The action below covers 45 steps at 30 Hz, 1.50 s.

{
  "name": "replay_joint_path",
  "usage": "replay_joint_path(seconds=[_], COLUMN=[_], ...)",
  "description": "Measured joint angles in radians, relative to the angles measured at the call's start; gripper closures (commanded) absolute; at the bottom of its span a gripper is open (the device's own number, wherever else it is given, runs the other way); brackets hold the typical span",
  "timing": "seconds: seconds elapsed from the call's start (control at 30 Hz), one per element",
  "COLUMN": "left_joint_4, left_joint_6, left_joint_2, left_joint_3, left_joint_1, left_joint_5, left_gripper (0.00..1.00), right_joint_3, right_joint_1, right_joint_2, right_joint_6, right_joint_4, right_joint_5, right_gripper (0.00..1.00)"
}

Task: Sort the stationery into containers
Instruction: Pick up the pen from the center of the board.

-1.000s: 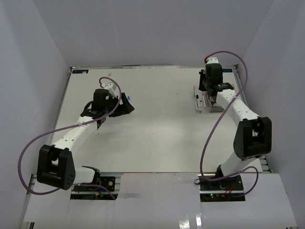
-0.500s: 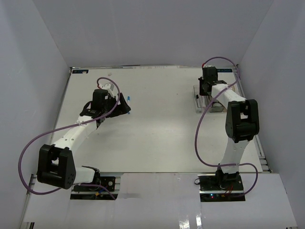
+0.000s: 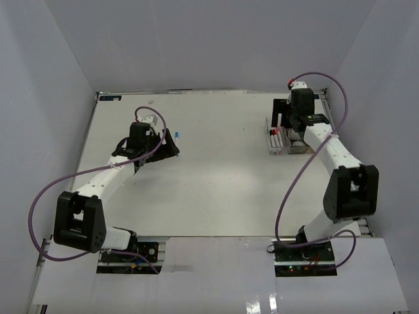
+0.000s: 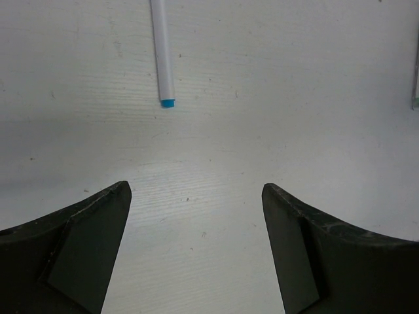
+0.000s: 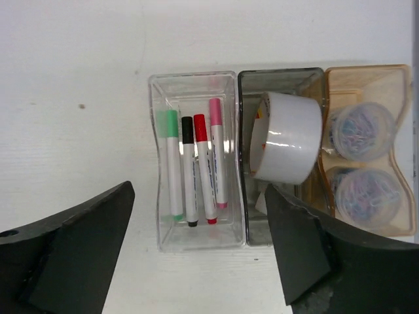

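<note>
The white table carried everything. Both hands gaped wide and held nothing: the left gripper over bare tabletop, the right gripper above the bins. A white tape roll leaned in the grey bin. Four markers lay in the clear bin. A blue-capped marker lay loose ahead of the left gripper.

table: white, we see faint scuffs
pen: blue-tipped, flat, 10 o'clock
bins: three joined, 2 o'clock
</note>
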Motion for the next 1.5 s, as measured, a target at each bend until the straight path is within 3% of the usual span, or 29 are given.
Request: replay_joint_path(seconds=[0.1,0.2,0.33,0.57,0.93,1.27,1.43,1.5], left_joint_4=[-0.002,-0.003,-0.025,-0.077,-0.142,-0.186,-0.191,-0.188], left_joint_6=[0.0,-0.002,-0.005,0.005,0.029,0.019,0.006,-0.001], left_joint_2=[0.007,0.03,0.119,0.328,0.566,0.66,0.661,0.66], left_joint_3=[0.003,0.01,0.069,0.227,0.473,0.523,0.521,0.518], left_joint_1=[0.0,0.0,-0.003,-0.042,-0.137,-0.168,-0.168,-0.168], left_joint_5=[-0.009,-0.021,-0.051,-0.213,-0.419,-0.463,-0.465,-0.462], left_gripper=[0.08,0.09,0.12,0.2,0.38,0.56,0.78,0.84], right_joint_3=[-0.105,-0.24,-0.438,-0.686,-0.751,-0.755,-0.755,-0.755], right_joint_1=[0.0,0.0,0.0,0.0,0.0,0.0,0.0,0.0], right_joint_2=[-0.202,-0.436,-0.712,-1.014,-1.081,-1.078,-1.063,-1.054], right_joint_6=[0.01,0.022,0.057,0.146,0.189,0.189,0.189,0.185], right_joint_4=[0.014,0.043,0.09,0.115,0.132,0.137,0.14,0.143], right_joint_5=[-0.015,-0.027,-0.039,-0.009,-0.019,-0.031,-0.051,-0.088], right_gripper=[0.02,0.1,0.1,0.1,0.1,0.1,0.09,0.02])
